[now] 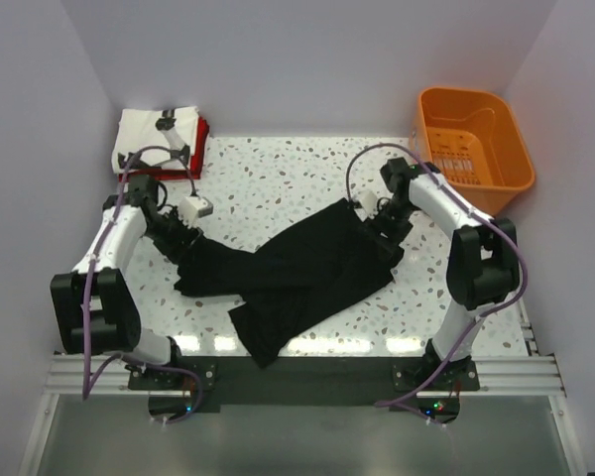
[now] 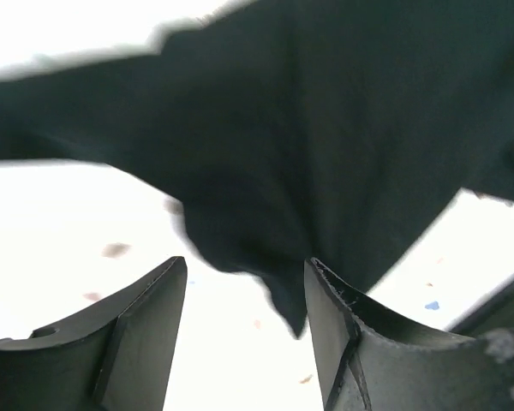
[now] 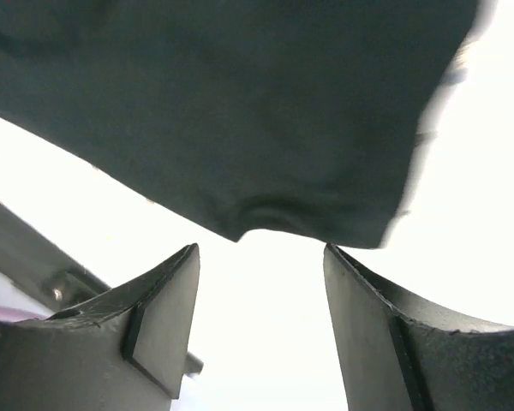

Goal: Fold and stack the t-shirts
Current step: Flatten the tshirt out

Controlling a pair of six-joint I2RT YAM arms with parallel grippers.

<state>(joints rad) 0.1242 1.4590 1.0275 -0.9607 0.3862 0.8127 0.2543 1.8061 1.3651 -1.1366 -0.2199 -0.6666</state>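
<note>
The black shirt (image 1: pixel 297 273) lies rumpled across the middle of the frame. The left gripper (image 2: pixel 244 330) is spread wide at its left end. A cloth corner dips between the fingers, perhaps brushing one, but nothing is clamped. The right gripper (image 3: pixel 261 321) also gapes empty, at the shirt's upper-right edge. A white shirt (image 1: pixel 149 134) lies on a red shirt (image 1: pixel 200 144) at upper left.

red shirt (image 1: pixel 199 149) mostly hidden under the white shirt (image 1: pixel 149 134); black shirt (image 2: pixel 325 128) blurry, running off the left wrist view's top edge.
</note>
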